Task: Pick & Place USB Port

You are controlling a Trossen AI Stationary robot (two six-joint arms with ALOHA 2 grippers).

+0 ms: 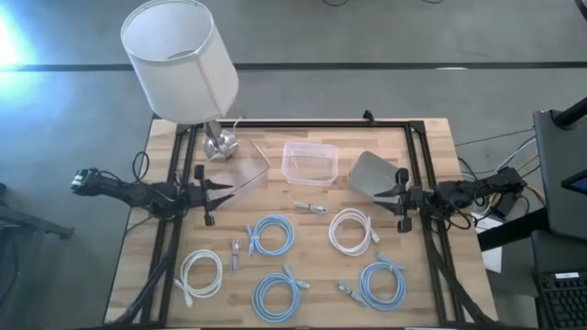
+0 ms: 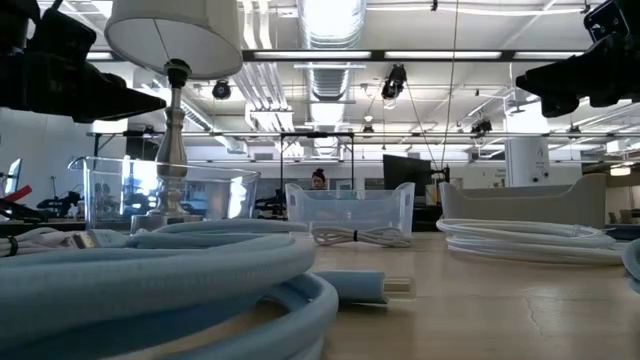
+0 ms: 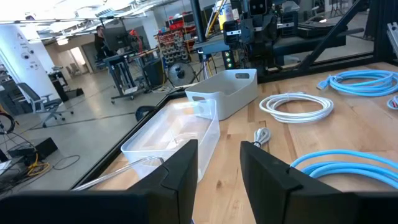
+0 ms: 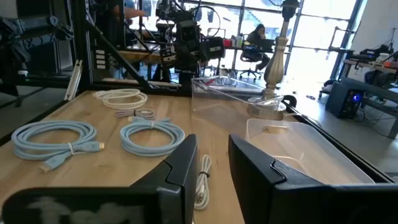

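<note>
Across the table: both arms wait at opposite edges, fingers pointing inward over the wood, neither near a cable.
Left gripper (image 1: 223, 186): at the left edge beside the clear angled bin (image 1: 246, 170); fingers parted by a narrow gap, holding nothing.
Right gripper (image 1: 381, 192): at the right edge beside the grey bin (image 1: 367, 172); fingers likewise slightly apart and empty.
Task items: coiled USB cables lie loose on the near half of the table, three blue coils (image 1: 272, 235) and two white coils (image 1: 349, 229); a small bundled white cable (image 1: 310, 207) sits just in front of the clear tub (image 1: 309, 162).
Placement rationale: three bins line the far side within reach of both arms, apparently as drop points; cables are spread apart, likely so each can be grasped singly.
Progress: judged not begun; all three bins appear empty.
Surface: light wooden table top (image 1: 422, 284) in a dark frame; a lamp with a white shade (image 1: 180, 57) stands at the far left corner.
Room: open workshop with racks, desks and ceiling lights; a seated person (image 4: 256, 38) is visible far off.
</note>
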